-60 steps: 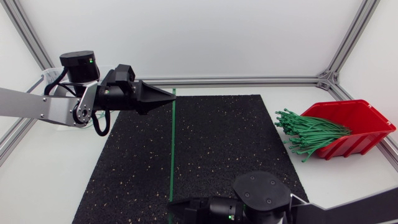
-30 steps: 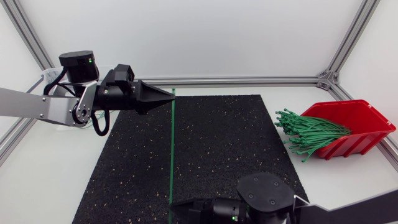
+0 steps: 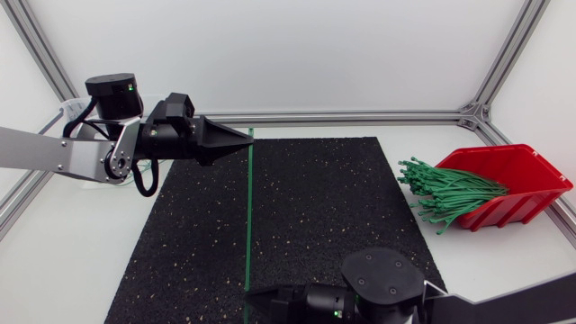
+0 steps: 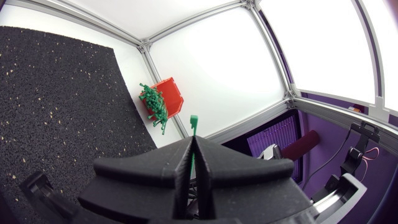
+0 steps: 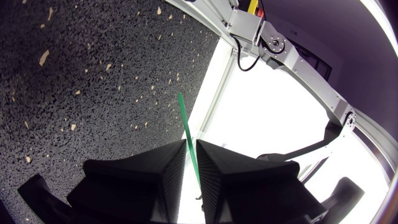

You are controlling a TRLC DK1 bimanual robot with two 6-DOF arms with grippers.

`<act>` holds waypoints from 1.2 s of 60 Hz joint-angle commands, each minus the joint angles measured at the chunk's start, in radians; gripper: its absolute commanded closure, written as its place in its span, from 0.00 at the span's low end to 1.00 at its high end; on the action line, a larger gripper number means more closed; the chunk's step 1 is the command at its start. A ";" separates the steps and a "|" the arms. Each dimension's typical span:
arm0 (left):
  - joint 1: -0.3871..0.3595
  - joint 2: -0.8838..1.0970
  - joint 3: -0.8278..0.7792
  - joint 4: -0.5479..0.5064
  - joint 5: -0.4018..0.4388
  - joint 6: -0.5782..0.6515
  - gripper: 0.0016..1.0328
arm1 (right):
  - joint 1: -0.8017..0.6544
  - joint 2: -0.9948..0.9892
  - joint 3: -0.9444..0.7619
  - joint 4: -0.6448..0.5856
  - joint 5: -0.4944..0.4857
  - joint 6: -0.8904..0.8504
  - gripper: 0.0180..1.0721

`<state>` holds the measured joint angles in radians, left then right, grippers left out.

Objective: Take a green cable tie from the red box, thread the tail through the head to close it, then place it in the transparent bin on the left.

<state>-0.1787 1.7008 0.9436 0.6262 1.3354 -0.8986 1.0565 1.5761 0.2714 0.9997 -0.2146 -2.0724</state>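
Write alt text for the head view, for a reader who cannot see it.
A single green cable tie is held straight over a black mat, its far end in the left gripper and its near end in the right gripper. At the right stands a red box with a bundle of green ties sticking out of it.

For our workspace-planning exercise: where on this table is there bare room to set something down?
Free: the black mat between the stretched cable tie and the red box, and the mat left of the tie. Crowded: the box's spilling ties, and the line between left hand and right hand.
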 commanded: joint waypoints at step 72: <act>0.005 -0.053 -0.049 0.029 0.018 0.010 0.96 | -0.009 -0.033 0.192 -0.027 0.199 0.610 0.95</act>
<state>-0.1787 1.6802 0.9302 0.6342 1.3346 -0.8936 1.0454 1.5787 0.4408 0.9905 -0.0525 -1.6073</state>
